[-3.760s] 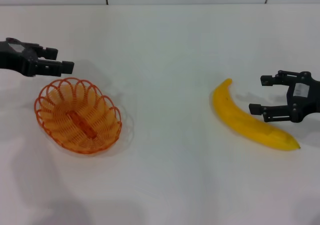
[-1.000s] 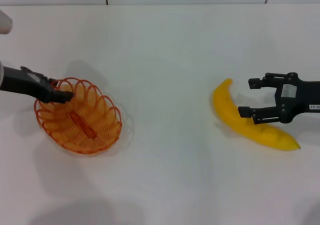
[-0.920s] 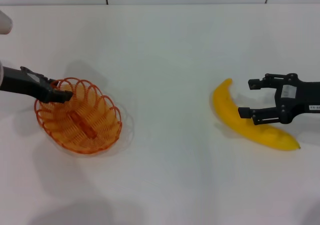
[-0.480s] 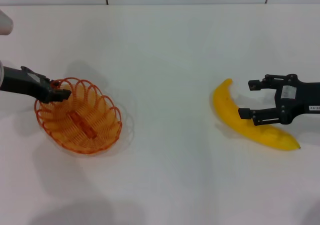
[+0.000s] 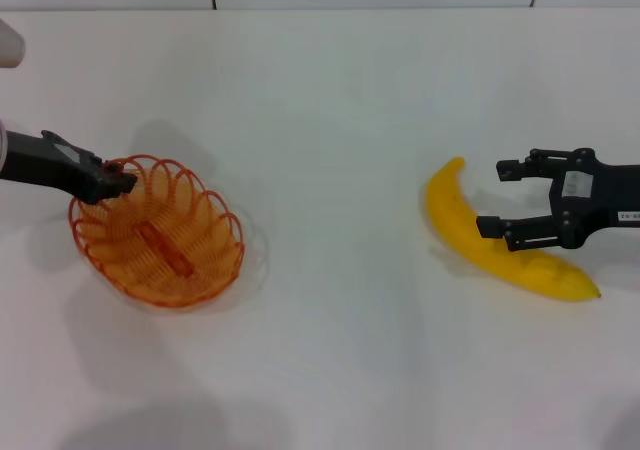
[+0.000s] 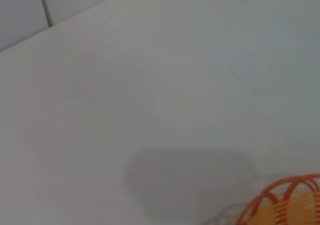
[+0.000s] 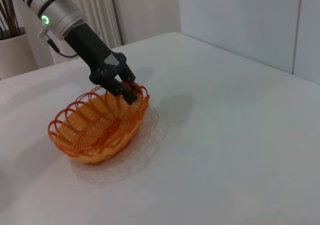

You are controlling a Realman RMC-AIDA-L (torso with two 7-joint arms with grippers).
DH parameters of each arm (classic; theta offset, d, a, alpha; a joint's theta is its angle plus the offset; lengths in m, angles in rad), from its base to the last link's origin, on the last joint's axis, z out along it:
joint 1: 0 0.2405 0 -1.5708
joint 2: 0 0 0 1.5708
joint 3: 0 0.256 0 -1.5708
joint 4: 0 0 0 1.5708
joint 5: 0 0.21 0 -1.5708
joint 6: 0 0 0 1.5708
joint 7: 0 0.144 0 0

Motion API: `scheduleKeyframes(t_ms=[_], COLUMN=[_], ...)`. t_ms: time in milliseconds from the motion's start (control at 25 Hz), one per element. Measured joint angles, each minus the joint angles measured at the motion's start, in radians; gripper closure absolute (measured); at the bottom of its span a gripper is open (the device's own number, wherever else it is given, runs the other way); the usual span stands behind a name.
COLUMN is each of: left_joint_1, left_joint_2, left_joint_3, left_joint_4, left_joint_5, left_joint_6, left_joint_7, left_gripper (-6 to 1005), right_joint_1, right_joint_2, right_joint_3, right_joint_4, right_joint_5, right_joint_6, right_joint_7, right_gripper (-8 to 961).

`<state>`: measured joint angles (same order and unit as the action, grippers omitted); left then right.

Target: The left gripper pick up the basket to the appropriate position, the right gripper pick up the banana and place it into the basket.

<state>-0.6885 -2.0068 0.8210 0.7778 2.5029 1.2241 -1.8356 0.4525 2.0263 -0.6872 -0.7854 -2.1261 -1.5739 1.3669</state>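
Item one: the basket point(image 5: 157, 232), orange wire, oval, resting on the white table point(image 5: 330, 120) at our left side. The left gripper point(image 5: 118, 181) sits at the basket's far-left rim. In the right wrist view its tips point(image 7: 128, 93) look still a little apart around the rim, and we judge it closing but not yet closed on the wire — and the basket's base shows no lift off the table.

Item two: the banana point(image 5: 497, 238), yellow, curved, lying flat on the table at our right, well apart from the basket. The right gripper point(image 5: 502, 198) hovers over its middle with its fingers spread, one over the fruit, the other beyond its far side, not closed on it.

Handling notes, as we judge them:
- The basket will be held by one edge only, so it will likely tip from the grip. Raise it slowly and keep it low.
- Carry it toward the table's centre, nearer the banana, and set it down level.
- The banana is longer than the basket. Close on its middle so it hangs balanced, and lay it along the basket's long axis — across the short way it may roll off the rim.
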Motion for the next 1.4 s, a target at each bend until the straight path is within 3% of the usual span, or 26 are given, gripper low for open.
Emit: scheduleKeyframes(t_ms=[400,840,1400], left_joint_1=[-0.001,0.004,0.015], left_joint_2=[-0.001,0.010,0.005], left_joint_3=[-0.002,-0.010,-0.012], left_joint_4=[0.004,0.030,0.061], left_joint_5=[-0.002,-0.089,-0.187], left_joint_6=[-0.001,0.041,0.041], left_joint_7=[0.001,-0.002,-0.004], left_gripper=[870,889,911], right_joint_1=[0.003,0.003,0.008], right_joint_2=[0.000,0.000,0.002], right_joint_3=[0.000,0.003,0.000], right_joint_4=[0.000,0.000,0.000], right_joint_5=[0.000,-0.014,-0.014], right_joint_6=[0.000,0.002,0.002], right_joint_7=[0.009,0.011,0.014], right_gripper=[62,62,63])
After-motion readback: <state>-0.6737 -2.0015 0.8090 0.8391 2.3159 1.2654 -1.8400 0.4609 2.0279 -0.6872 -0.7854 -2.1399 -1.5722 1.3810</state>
